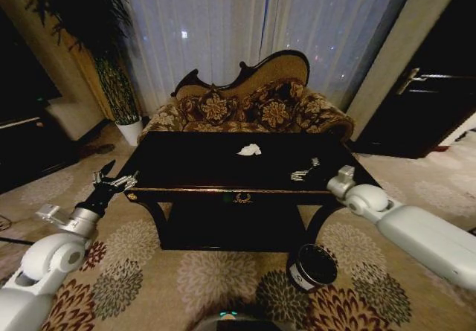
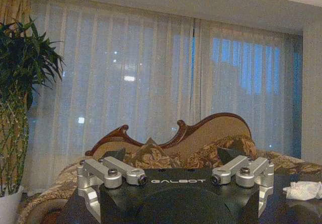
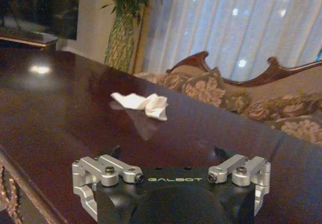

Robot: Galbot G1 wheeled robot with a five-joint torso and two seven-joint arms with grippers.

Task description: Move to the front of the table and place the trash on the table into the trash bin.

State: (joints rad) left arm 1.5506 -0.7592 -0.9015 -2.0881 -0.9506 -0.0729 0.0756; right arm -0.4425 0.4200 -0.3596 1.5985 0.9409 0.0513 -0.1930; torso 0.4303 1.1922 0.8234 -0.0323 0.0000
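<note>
Nearest the head camera, the trash bin (image 1: 313, 266) stands on the patterned carpet (image 1: 201, 271), just outside the table's (image 1: 193, 171) front right leg and below the right arm.

Both hands are raised at table height with jaws spread wide and nothing between them. The right hand (image 1: 305, 173) reaches in over the table's front right corner. The left hand (image 1: 113, 180) hovers off the front left corner, short of the tabletop.

One piece of the trash can be made out. A crumpled white paper wad (image 1: 250, 150) lies near the middle of the table, toward the back edge; in the right wrist view it sits straight ahead of the right hand with bare glossy wood between them, its long axis running crosswise to the hand's line of approach.

The coming grasp, as I judge it, falls to the right arm: it is closer to the paper wad, and the bin waits on its side. The left hand is well apart from everything.
</note>
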